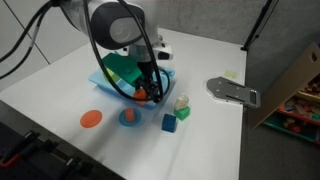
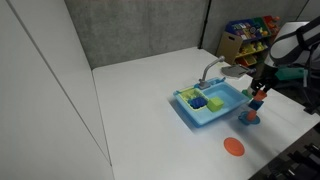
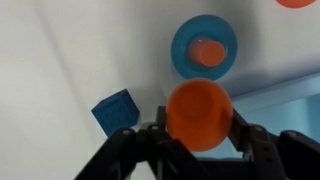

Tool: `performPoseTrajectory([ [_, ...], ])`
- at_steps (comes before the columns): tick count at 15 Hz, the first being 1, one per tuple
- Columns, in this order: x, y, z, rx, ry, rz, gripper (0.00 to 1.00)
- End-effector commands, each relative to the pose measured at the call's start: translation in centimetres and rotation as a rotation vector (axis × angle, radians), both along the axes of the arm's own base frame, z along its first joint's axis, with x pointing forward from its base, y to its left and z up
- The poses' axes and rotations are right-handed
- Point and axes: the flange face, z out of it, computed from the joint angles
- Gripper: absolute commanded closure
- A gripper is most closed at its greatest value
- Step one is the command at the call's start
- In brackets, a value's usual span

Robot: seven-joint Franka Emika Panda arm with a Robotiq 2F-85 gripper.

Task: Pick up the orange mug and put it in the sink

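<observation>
Gripper: I see my gripper (image 3: 198, 128) closed on the orange mug (image 3: 198, 108); a finger (image 3: 160, 135) presses each side of it in the wrist view.

Orange mug: outside the sink (image 2: 188, 116); at about 3 o'clock of the basin in an exterior view, just past its rim; mouth or base faces the wrist camera, I cannot tell which; it is clear of the tabletop (image 2: 140, 110).

Sink: a light-blue tray with a grey faucet (image 2: 210, 72) at its 12 o'clock edge; inside lie a green block (image 2: 190, 97) and a yellow-green rack with a blue thing in it, close together.

Blue dish (image 3: 205, 50): at 12 o'clock of the mug in the wrist view; it carries a small orange piece (image 3: 209, 52) in its middle; it sits on the tabletop outside the sink.

Blue cube (image 3: 115, 110): at 9 o'clock of the mug in the wrist view; alone on the tabletop.

Orange disc (image 2: 233, 146): flat on the tabletop at about 5 o'clock of the sink; apart from the dish.

Green-and-white object (image 1: 181, 105): beside the blue cube, at its 1 o'clock; too small for me to name.

Grey plate (image 1: 232, 91): well apart from the sink, at its 3 o'clock in an exterior view.
</observation>
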Motion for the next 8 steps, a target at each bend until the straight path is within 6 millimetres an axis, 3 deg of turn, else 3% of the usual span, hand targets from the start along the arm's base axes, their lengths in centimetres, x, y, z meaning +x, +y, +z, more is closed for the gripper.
performPoseTrajectory([
  [1, 3.0, 2.9, 1.5, 0.001, 0.01, 0.007, 0.66],
  [8, 8.7, 8.5, 1.4, 0.004, 0.011, 0.067, 0.66],
])
